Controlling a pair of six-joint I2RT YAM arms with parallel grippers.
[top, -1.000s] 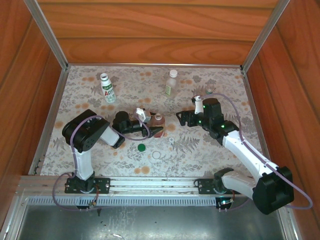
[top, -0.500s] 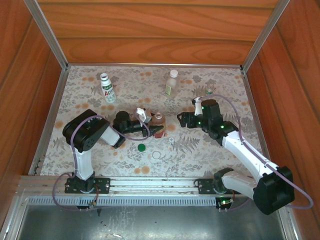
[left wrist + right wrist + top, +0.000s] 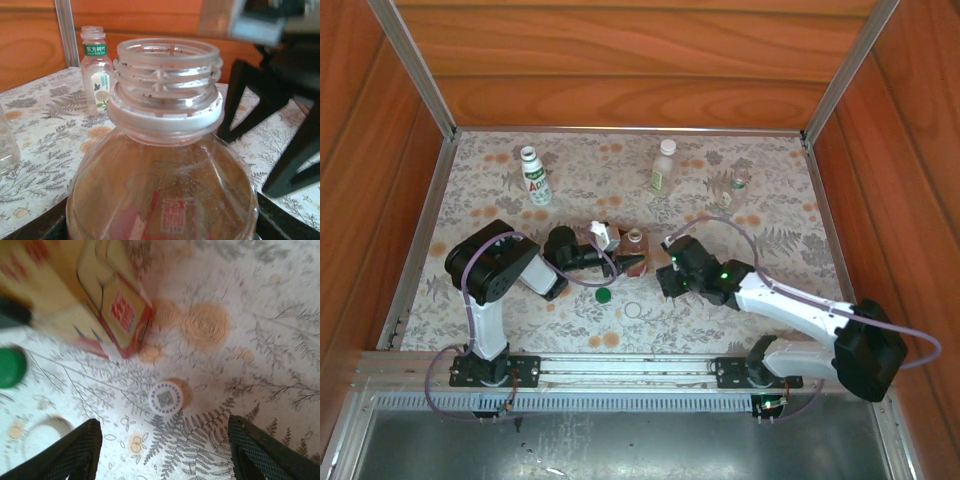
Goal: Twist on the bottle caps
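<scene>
Seen from my left wrist, the amber bottle is cut off below its shoulders. My left fingers are mere dark slivers beside it, their grip impossible to judge. From my right wrist, the same bottle blurs into the top-left corner, and the left edge clips the green cap.

The right claw hangs spread above a white cap on the flowered desk, with the amber bottle and green cap beyond.
</scene>
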